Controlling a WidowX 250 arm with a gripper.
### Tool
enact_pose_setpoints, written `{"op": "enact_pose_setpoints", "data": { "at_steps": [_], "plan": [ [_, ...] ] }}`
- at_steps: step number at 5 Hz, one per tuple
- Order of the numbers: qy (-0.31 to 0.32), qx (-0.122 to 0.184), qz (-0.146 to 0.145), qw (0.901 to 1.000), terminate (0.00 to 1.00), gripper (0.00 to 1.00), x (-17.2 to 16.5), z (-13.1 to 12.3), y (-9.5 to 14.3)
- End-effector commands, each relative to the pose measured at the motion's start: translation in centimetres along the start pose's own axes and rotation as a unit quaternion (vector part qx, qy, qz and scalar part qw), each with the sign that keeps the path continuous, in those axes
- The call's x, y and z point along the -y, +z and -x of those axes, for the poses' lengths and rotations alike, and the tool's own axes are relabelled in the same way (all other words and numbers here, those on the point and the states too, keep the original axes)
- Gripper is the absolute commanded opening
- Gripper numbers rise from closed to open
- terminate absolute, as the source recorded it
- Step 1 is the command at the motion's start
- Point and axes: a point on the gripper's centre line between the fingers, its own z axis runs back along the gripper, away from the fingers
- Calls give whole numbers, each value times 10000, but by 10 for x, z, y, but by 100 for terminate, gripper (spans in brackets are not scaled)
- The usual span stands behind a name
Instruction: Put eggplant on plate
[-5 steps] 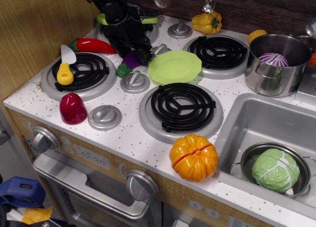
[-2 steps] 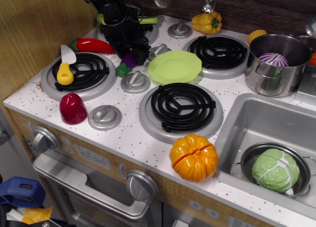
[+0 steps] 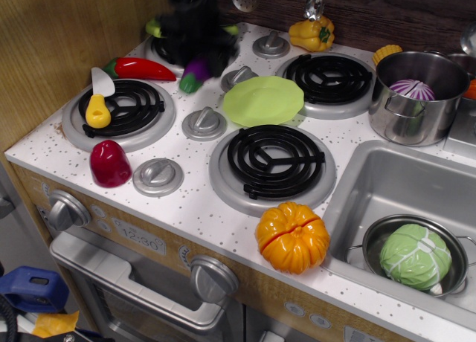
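Observation:
The purple eggplant (image 3: 193, 73) with its green stem cap hangs tilted, stem down to the left, above the stovetop at the back left. My black gripper (image 3: 202, 59) is motion-blurred and shut on the eggplant's upper end. The lime-green plate (image 3: 262, 100) lies flat between the burners, just to the right of the eggplant and below its height, with nothing on it.
A red chili (image 3: 140, 69) and a yellow-handled knife (image 3: 97, 112) lie by the left burner. A dark red toy (image 3: 109, 163) sits at the front left. A steel pot (image 3: 415, 95), a yellow pepper (image 3: 312, 33), an orange pumpkin (image 3: 292, 236) and the sink (image 3: 387, 186) are to the right.
My gripper closed on the eggplant and has lifted it off the stovetop, moving up and slightly back. The plate and the other toys have not moved.

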Motion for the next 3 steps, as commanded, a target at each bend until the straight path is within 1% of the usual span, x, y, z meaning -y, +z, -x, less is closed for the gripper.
{"op": "enact_pose_setpoints", "data": {
  "at_steps": [1, 2, 3],
  "plan": [
    [451, 459, 37, 9979, 0, 0, 28, -27, 42],
    [596, 508, 282, 9965, 0, 0, 36, -24, 30],
    [624, 508, 517, 9954, 100, 100, 37, -17, 23]
  ]
}}
